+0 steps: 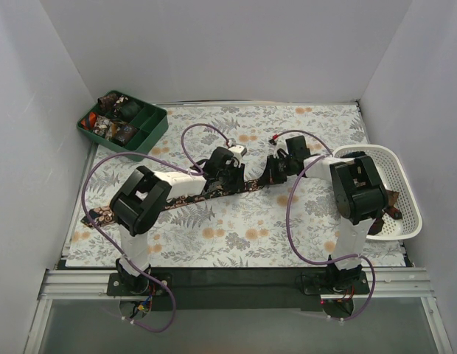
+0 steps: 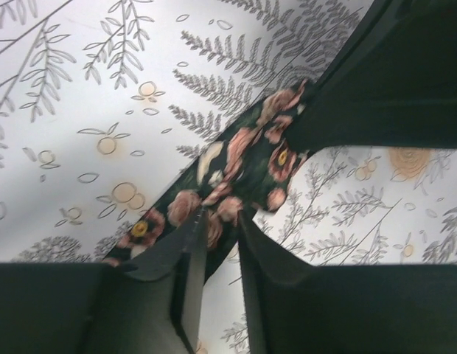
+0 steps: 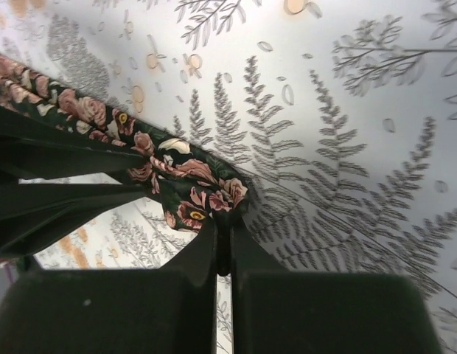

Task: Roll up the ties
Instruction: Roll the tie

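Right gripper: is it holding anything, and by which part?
The right gripper is shut on the floral tie, pinching it at its folded end.

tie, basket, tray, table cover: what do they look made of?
tie: soft fabric; it folds and creases, floral print.
basket: white moulded plastic, likely; rigid lattice walls.
tray: dark green, probably plastic; rigid dividers.
table cover: matte printed cloth or vinyl; can't tell which.
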Controlling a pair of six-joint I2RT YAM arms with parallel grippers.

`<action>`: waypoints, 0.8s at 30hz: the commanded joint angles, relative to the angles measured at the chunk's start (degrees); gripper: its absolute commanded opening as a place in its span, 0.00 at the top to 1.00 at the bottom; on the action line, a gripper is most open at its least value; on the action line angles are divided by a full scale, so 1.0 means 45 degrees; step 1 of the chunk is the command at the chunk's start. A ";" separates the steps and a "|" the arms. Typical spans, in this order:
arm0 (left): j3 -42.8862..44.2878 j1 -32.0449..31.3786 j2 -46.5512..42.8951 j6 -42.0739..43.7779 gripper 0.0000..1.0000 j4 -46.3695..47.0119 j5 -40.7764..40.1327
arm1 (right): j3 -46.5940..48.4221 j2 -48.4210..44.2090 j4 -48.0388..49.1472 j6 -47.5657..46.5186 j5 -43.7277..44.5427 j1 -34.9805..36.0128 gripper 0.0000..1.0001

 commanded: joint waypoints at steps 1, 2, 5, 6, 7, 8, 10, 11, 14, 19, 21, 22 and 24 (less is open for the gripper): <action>-0.0109 0.0229 -0.1210 0.0855 0.75 -0.1195 -0.0863 | 0.1094 -0.0513 -0.2661 -0.1623 0.2254 -0.0046 0.99; -0.0109 0.0268 -0.1307 0.0934 0.74 -0.1334 -0.0903 | 0.1213 -0.0591 -0.2896 -0.1760 0.2567 -0.0026 0.99; -0.0440 0.0405 -0.1736 0.1090 0.72 -0.1629 -0.0864 | 0.1780 -0.0787 -0.3970 -0.2307 0.3758 0.0032 0.99; -0.0557 0.0406 -0.1989 0.1149 0.71 -0.1648 -0.0864 | 0.1955 -0.0826 -0.4495 -0.2521 0.4438 0.0052 0.99; -0.0771 0.0406 -0.2088 0.1130 0.71 -0.1668 -0.0845 | 0.2189 -0.0865 -0.4693 -0.2581 0.4735 0.0052 0.99; -0.0889 0.0406 -0.2186 0.1130 0.71 -0.1687 -0.0903 | 0.2307 -0.0904 -0.4850 -0.2640 0.4989 0.0071 0.99; -0.1085 0.0425 -0.2304 0.1130 0.70 -0.1668 -0.1058 | 0.2522 -0.1002 -0.5319 -0.2756 0.5790 0.0150 0.99; -0.1183 0.0425 -0.2304 0.1110 0.70 -0.1668 -0.1079 | 0.2755 -0.1040 -0.5475 -0.2777 0.6024 0.0188 0.99; -0.1223 0.0484 -0.2129 0.1130 0.70 -0.1707 -0.1118 | 0.3225 -0.0982 -0.6217 -0.2855 0.7176 0.0364 0.99; -0.1105 0.0464 -0.1816 0.0604 0.71 -0.1688 -0.0007 | 0.4124 -0.0904 -0.7155 -0.2758 1.0339 0.1125 0.99; -0.1183 0.0425 -0.1815 0.0271 0.71 -0.1435 0.0540 | 0.4396 -0.0846 -0.7408 -0.2505 1.1740 0.1574 0.99; -0.1242 0.0386 -0.1854 0.0174 0.71 -0.1356 0.0658 | 0.4495 -0.0807 -0.7507 -0.2465 1.2039 0.1692 0.99; -0.1436 0.0367 -0.1971 -0.0099 0.72 -0.1200 0.0932 | 0.4593 -0.0768 -0.7605 -0.2367 1.2954 0.2082 0.99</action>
